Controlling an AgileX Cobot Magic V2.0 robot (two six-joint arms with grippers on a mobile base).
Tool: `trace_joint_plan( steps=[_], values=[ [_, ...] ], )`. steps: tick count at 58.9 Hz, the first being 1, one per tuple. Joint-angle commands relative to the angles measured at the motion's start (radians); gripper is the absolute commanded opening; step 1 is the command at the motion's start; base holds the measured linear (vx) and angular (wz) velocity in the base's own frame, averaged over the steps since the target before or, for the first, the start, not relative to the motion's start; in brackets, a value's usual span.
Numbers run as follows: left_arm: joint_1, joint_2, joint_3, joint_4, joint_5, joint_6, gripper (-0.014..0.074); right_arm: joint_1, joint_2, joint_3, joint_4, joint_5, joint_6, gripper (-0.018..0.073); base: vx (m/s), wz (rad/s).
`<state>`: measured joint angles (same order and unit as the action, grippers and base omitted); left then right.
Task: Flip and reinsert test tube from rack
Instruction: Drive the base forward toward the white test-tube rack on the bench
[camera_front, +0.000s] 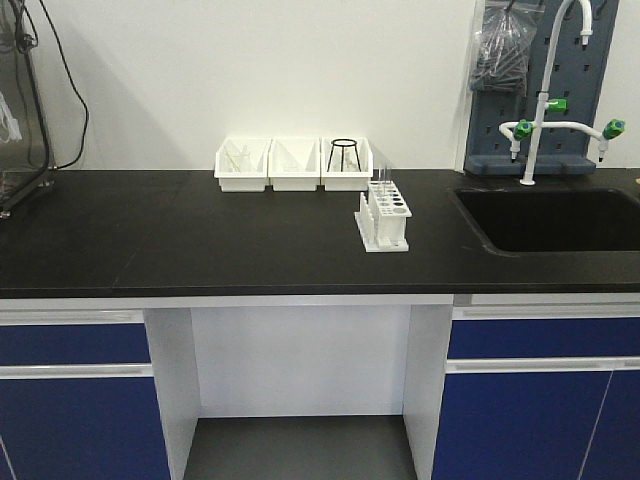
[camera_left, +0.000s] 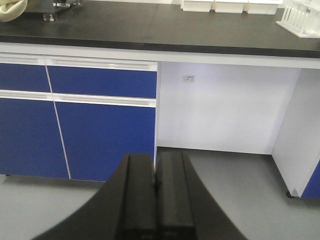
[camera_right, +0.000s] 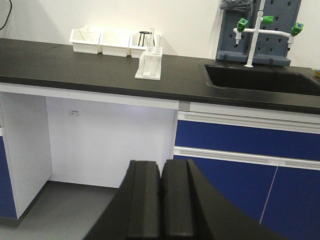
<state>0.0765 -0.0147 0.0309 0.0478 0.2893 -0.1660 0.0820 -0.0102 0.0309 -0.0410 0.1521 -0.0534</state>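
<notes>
Exterior front-facing view: white bins (camera_front: 293, 165) stand well left of the sink (camera_front: 545, 220). The rack (camera_front: 384, 217) sits on the surface (camera_front: 200, 240) just left of the sink, with the test tube (camera_front: 382, 178) upright in it. Left claw (camera_left: 156, 172) and right claw (camera_right: 161, 175) are pressed closed, empty and low. Recommendation: open wide, descend from above, and grip the tube's exposed top lightly.

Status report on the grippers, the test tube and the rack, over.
Left gripper, right gripper: jaws shut, empty, back from counter. Test tube upright in rack, untouched. White bins behind rack, nothing in front.
</notes>
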Motion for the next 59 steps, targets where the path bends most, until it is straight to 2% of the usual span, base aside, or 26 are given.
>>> trace_joint_plan(
  steps=[1, 59],
  values=[
    [-0.007, -0.013, 0.001, -0.004, -0.086, 0.000, -0.0006, -0.003, -0.010, 0.001, -0.004, -0.088, -0.002, -0.0008, 0.00, 0.00],
    [-0.007, -0.013, 0.001, -0.004, -0.086, 0.000, -0.0006, -0.003, -0.010, 0.001, -0.004, -0.088, -0.002, -0.0008, 0.02, -0.01]
  ],
)
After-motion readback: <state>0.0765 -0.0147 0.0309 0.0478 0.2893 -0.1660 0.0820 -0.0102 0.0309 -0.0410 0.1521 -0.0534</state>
